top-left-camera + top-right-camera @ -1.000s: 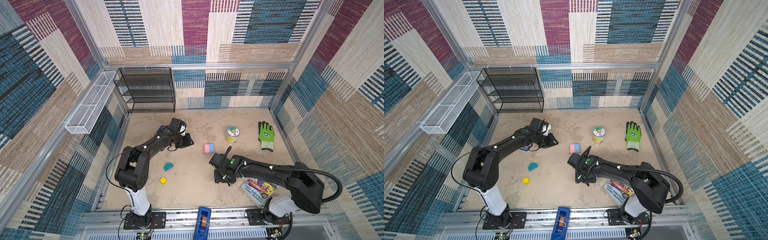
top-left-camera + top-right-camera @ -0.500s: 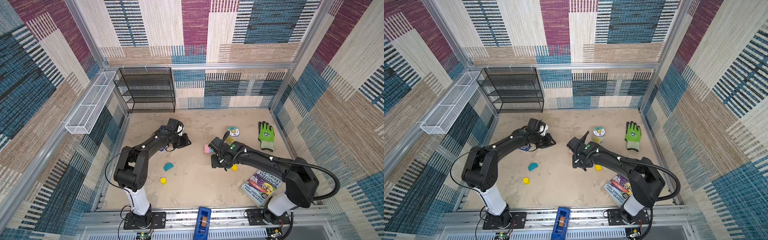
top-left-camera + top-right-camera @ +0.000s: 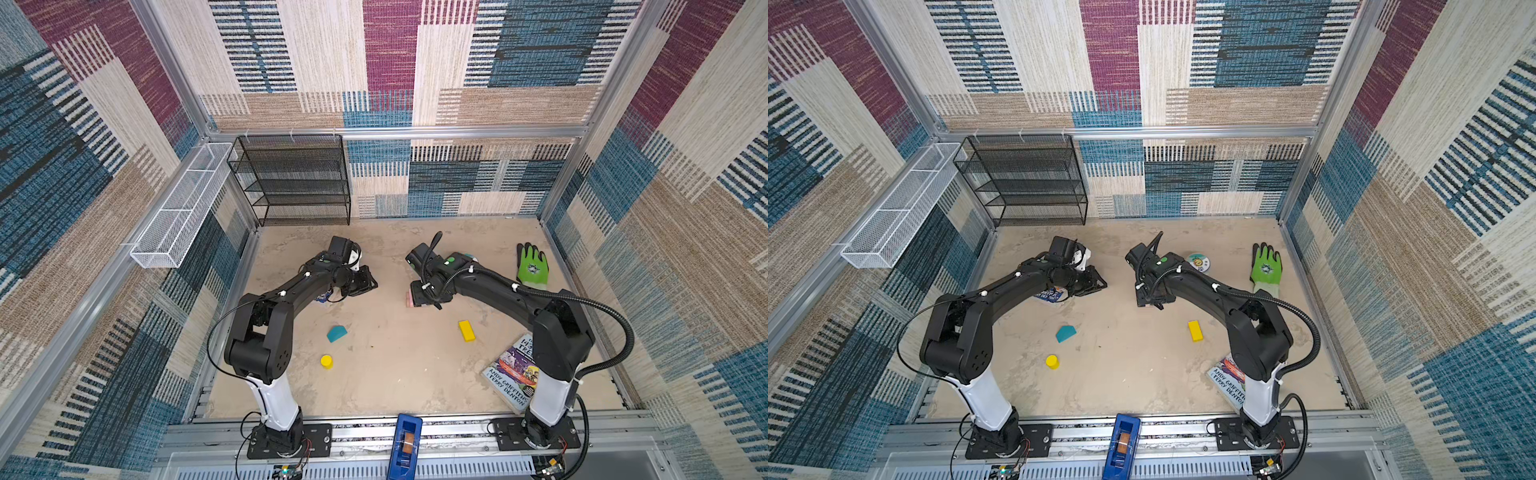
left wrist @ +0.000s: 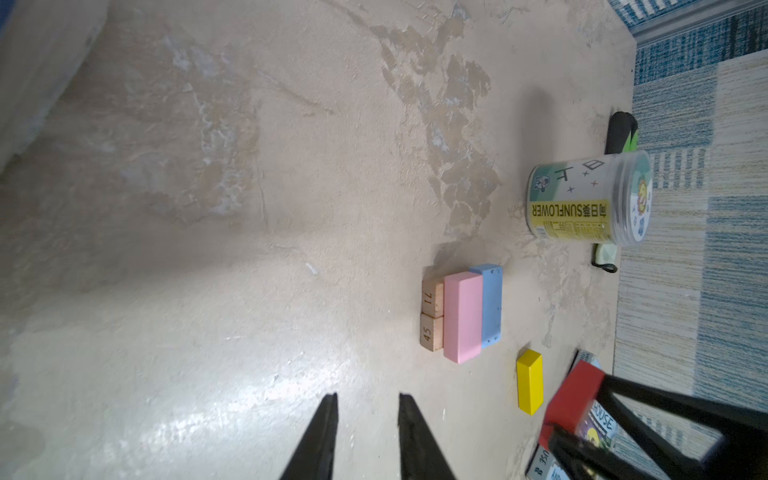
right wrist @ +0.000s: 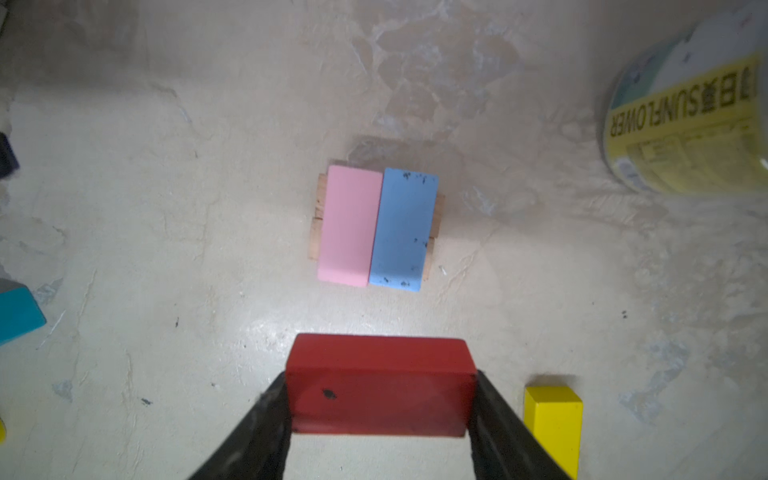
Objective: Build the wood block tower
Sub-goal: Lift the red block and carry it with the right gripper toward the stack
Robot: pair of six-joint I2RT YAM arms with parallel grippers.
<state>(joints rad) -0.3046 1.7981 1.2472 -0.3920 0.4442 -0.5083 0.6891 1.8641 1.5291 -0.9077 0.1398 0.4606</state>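
Surface (image 3: 395,386) is seen sand-coloured in both top views; clock places are read from its middle. At 11 o'clock a black mesh rack (image 3: 291,178) is stood. At 5 o'clock a paperback book (image 3: 509,382) is laid, at 2 o'clock a green glove (image 3: 531,266) is laid, and at 1 o'clock a yellow jar (image 3: 1198,262) is stood. Near the middle the tower (image 4: 463,320) is begun: 2 plain wood blocks (image 4: 432,316) are laid side by side, and a pink block (image 5: 349,224) and a light blue block (image 5: 403,228) are set across them, touching. A red block (image 5: 380,386) is gripped by its ends between the right fingers (image 5: 266,419), near the tower but apart from it. The left fingers (image 4: 320,436) are held parted with nothing between them, at 9 o'clock of the tower. A yellow block (image 3: 466,331) is laid at 4 o'clock of the tower, a teal house-shaped piece (image 3: 336,333) at 8 o'clock, and a yellow cylinder (image 3: 327,361) at 7 o'clock of that piece.
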